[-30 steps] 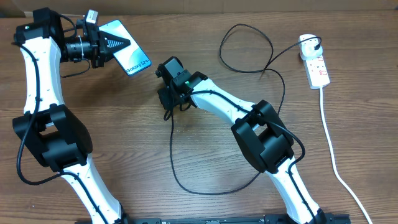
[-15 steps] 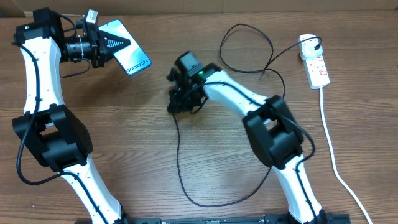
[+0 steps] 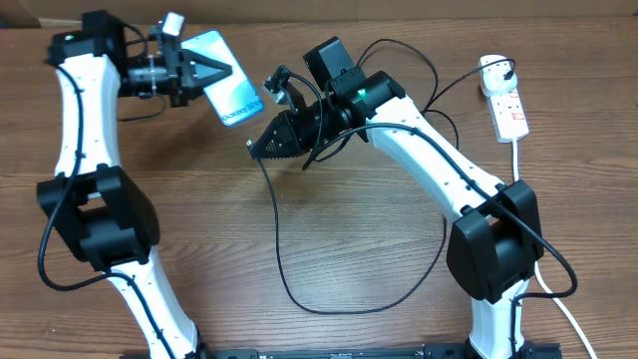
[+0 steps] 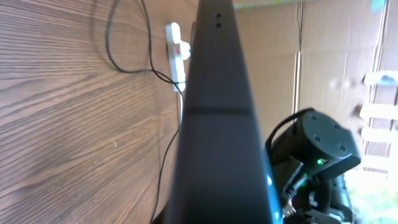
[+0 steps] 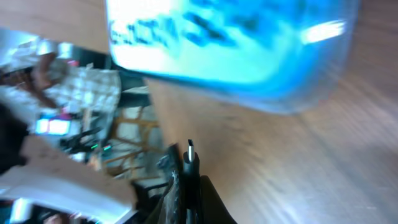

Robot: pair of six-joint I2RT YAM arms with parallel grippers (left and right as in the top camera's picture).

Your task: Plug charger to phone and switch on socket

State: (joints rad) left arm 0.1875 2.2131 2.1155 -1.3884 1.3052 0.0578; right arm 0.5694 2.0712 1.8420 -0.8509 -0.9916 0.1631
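My left gripper [image 3: 204, 72] is shut on the phone [image 3: 231, 92], holding it above the table at the back left; the blue "Galaxy" screen faces up. In the left wrist view the phone's dark edge [image 4: 217, 124] fills the middle. My right gripper [image 3: 254, 146] is shut on the charger's small plug tip [image 5: 190, 157], just below and to the right of the phone's lower end. The blurred blue phone [image 5: 230, 43] fills the top of the right wrist view, a short gap above the tip. The black cable [image 3: 284, 269] loops over the table to a black plug in the white socket [image 3: 505, 100] at the far right.
The socket's thick white cord [image 3: 533, 249] runs down the right side toward the front edge. The socket also shows in the left wrist view [image 4: 177, 53]. Cardboard walls stand behind the table. The cable loop lies across the table's middle and front.
My right gripper has lifted the cable tip off the table and swung up and left toward the phone. My left gripper has carried the phone rightward toward it.
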